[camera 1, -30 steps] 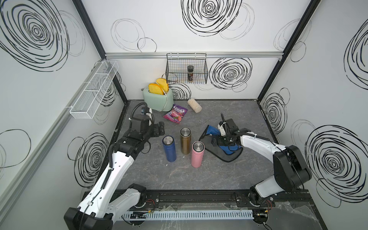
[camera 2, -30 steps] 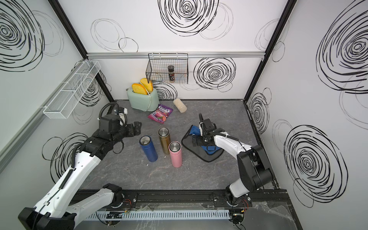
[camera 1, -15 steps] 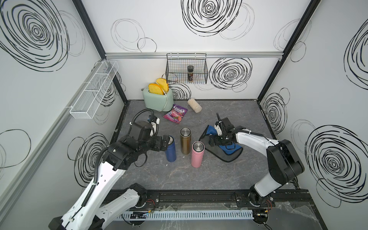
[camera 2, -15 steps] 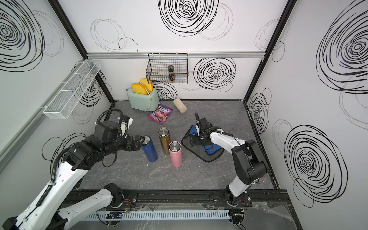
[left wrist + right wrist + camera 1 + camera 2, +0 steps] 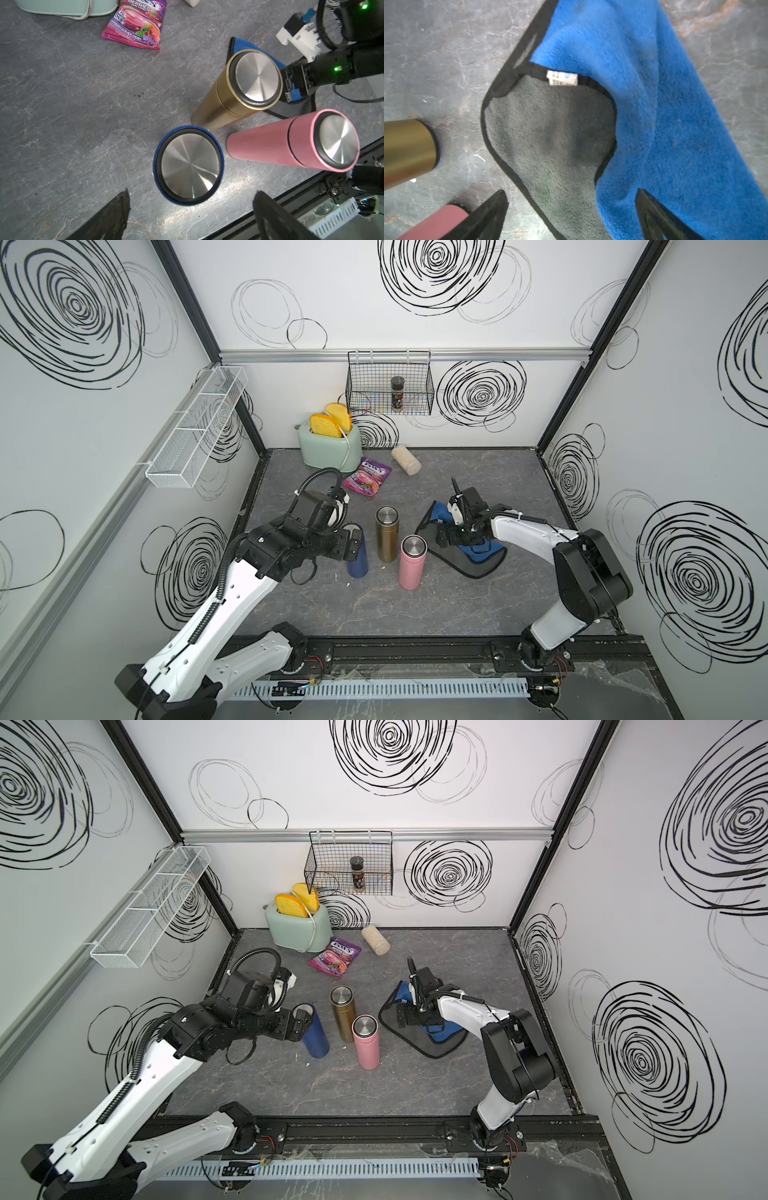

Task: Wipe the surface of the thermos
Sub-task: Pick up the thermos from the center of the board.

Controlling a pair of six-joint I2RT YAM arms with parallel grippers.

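Three thermoses stand upright mid-table: blue (image 5: 358, 562) (image 5: 188, 166), gold (image 5: 386, 536) (image 5: 239, 93) and pink (image 5: 412, 563) (image 5: 291, 143). My left gripper (image 5: 355, 540) (image 5: 191, 194) is open and level with the top of the blue thermos, a finger on either side of its steel lid without touching it. A blue and grey cloth (image 5: 473, 568) (image 5: 550, 128) lies crumpled to the right of the thermoses. Low over its left part, my right gripper (image 5: 443, 537) (image 5: 571, 192) stands open with nothing in it.
At the back stand a mint toaster (image 5: 330, 445), a purple candy bag (image 5: 365, 481) and a beige roll (image 5: 406, 460). A black wire basket (image 5: 424, 385) with a spice jar hangs on the back wall. A white wire rack (image 5: 195, 427) hangs on the left wall.
My left arm has swung forward and down from the back left until its open gripper reached the blue thermos. My right gripper has shifted slightly left over the cloth.
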